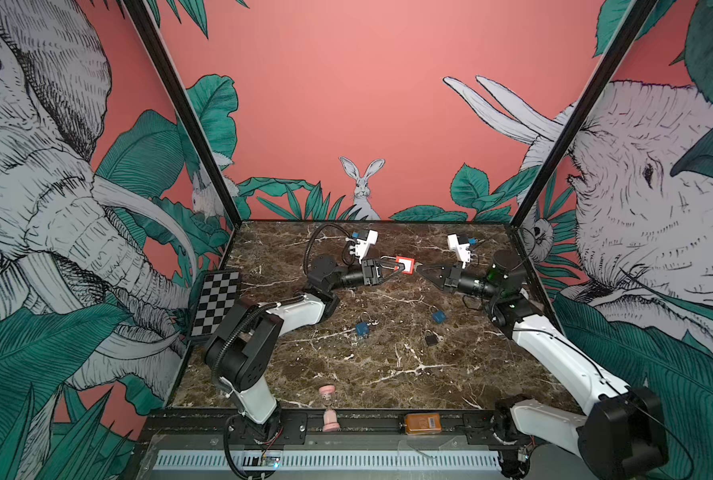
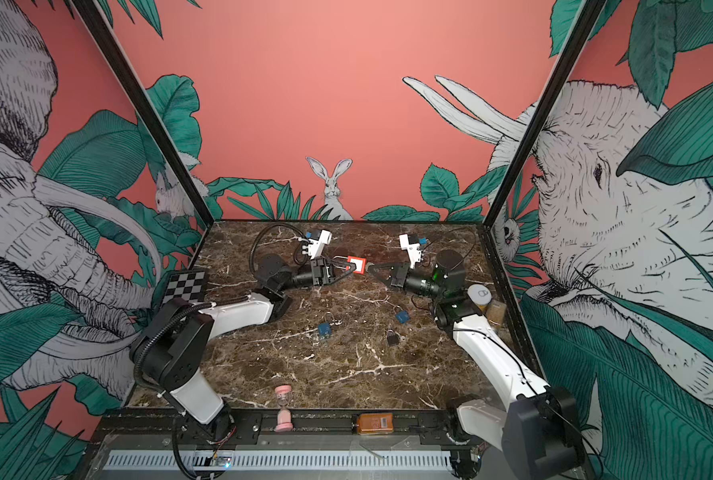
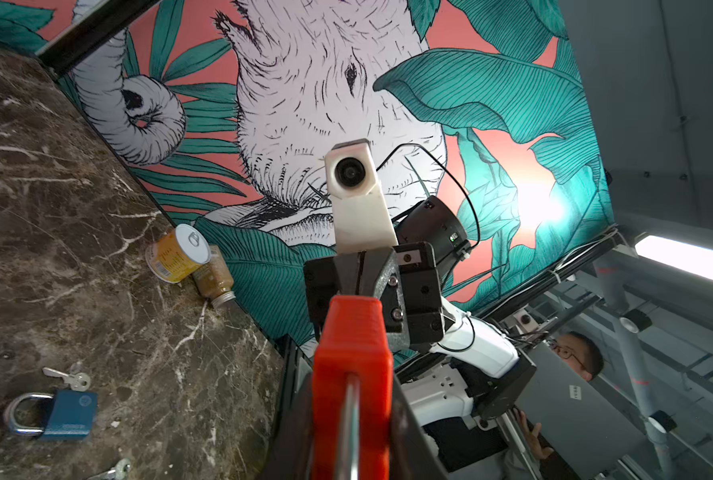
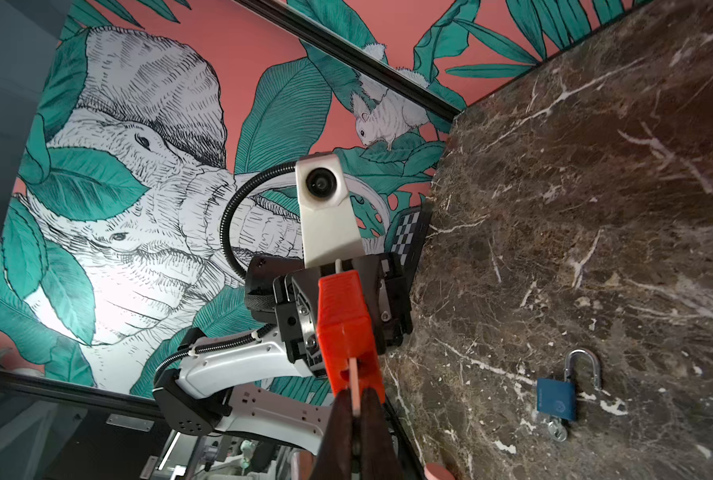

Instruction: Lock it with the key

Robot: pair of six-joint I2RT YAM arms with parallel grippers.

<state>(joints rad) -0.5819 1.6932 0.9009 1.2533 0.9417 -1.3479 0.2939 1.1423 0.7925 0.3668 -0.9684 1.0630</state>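
A red padlock (image 1: 404, 264) (image 2: 356, 264) hangs above the back of the marble table, between the two arms. My left gripper (image 1: 393, 270) (image 3: 350, 419) is shut on it, with a finger on each side of the red body (image 3: 352, 357) and the steel shackle (image 3: 347, 419) running back between them. A thin key (image 4: 355, 384) sticks out of the lock's end face (image 4: 342, 328). My right gripper (image 1: 419, 269) (image 4: 356, 419) is shut on the key, its two dark fingers pressed flat against the blade.
Two blue padlocks (image 1: 362, 329) (image 1: 439, 316) and a black one (image 1: 430, 338) lie mid-table with loose keys (image 3: 66, 376). A can (image 2: 480, 296) and a jar (image 2: 495, 311) stand by the right wall. A checkerboard (image 1: 215, 301) leans at the left; a pink hourglass (image 1: 329, 409) stands at the front edge.
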